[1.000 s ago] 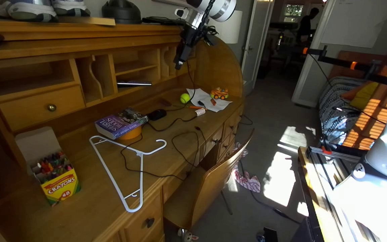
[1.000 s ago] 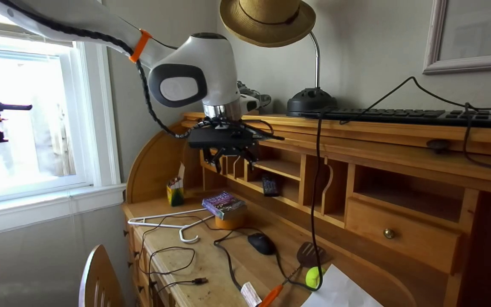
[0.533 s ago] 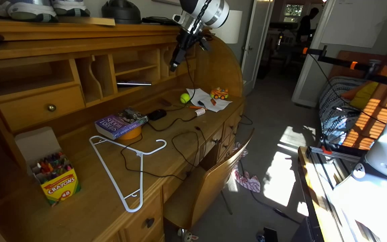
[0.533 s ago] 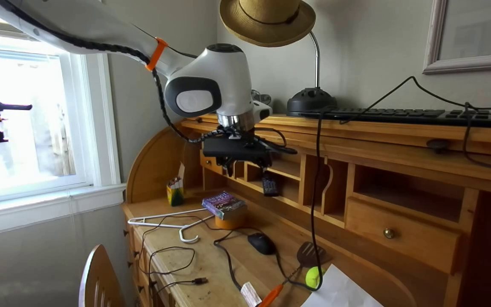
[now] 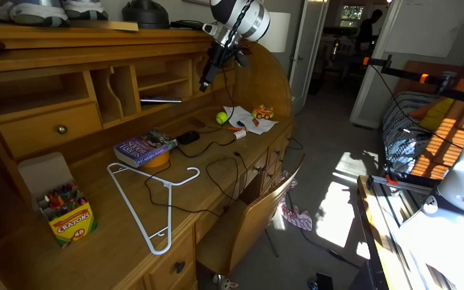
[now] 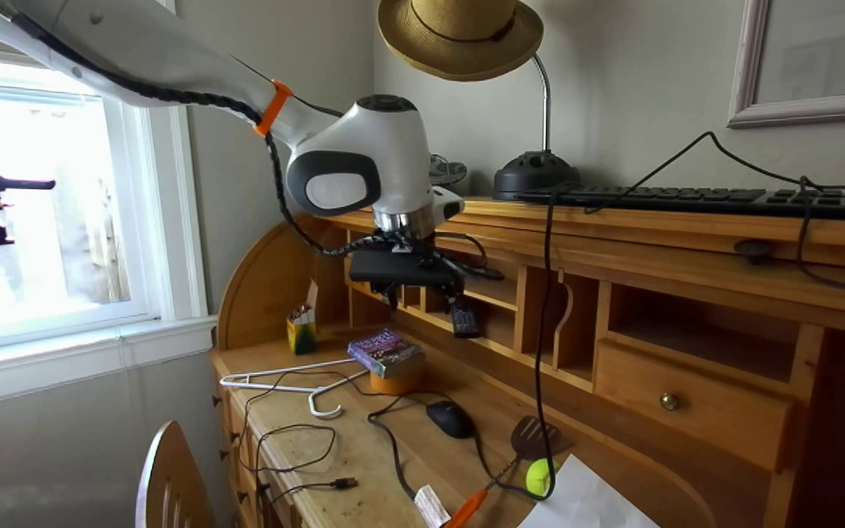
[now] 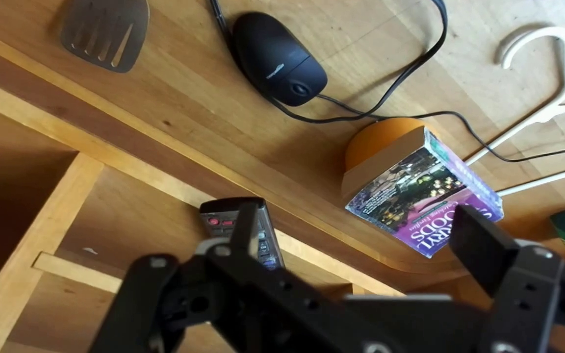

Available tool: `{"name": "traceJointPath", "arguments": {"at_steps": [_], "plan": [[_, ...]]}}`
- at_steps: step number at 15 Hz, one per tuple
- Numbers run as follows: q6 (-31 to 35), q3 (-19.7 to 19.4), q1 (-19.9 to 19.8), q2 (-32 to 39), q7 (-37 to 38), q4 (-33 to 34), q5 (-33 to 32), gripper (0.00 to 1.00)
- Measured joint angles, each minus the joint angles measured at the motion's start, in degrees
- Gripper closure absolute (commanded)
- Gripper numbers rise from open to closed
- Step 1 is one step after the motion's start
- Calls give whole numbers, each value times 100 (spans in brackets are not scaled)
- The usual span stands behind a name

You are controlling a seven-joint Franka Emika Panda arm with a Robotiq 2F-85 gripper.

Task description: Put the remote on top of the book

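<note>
The remote [image 7: 219,219] is a slim black bar with coloured buttons, lying in a cubby of the desk hutch with one end over the shelf edge; an exterior view also shows the remote [image 6: 464,321]. A thick paperback book [image 7: 412,196] with a purple cover rests on a round orange object [image 7: 378,139] on the desktop, seen as well in both exterior views. My gripper [image 7: 361,228] is open with nothing between its fingers. It hangs in front of and above the cubbies; in the wrist view one finger [image 7: 245,228] overlaps the remote. Contact between them cannot be made out.
Cubby dividers and shelves [image 5: 163,84] surround the remote. A black cable [image 6: 542,308] hangs down in front of the hutch. On the desktop lie a mouse [image 6: 450,419], a spatula [image 6: 532,438], a tennis ball [image 5: 221,117], a white hanger [image 5: 169,201] and a crayon box [image 5: 73,221].
My gripper has come down and moved closer to the cubby with the remote, staying open. The remote and the book have not moved.
</note>
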Motion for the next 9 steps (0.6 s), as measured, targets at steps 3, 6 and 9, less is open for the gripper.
{"name": "traceJointPath", "arguments": {"at_steps": [3,6,9], "plan": [[504,228,-31,249,7,-8,152,0],[1146,549,-166,484,-3,4,501,0],[1547,876,-377,684,-48,119,892,0]]}}
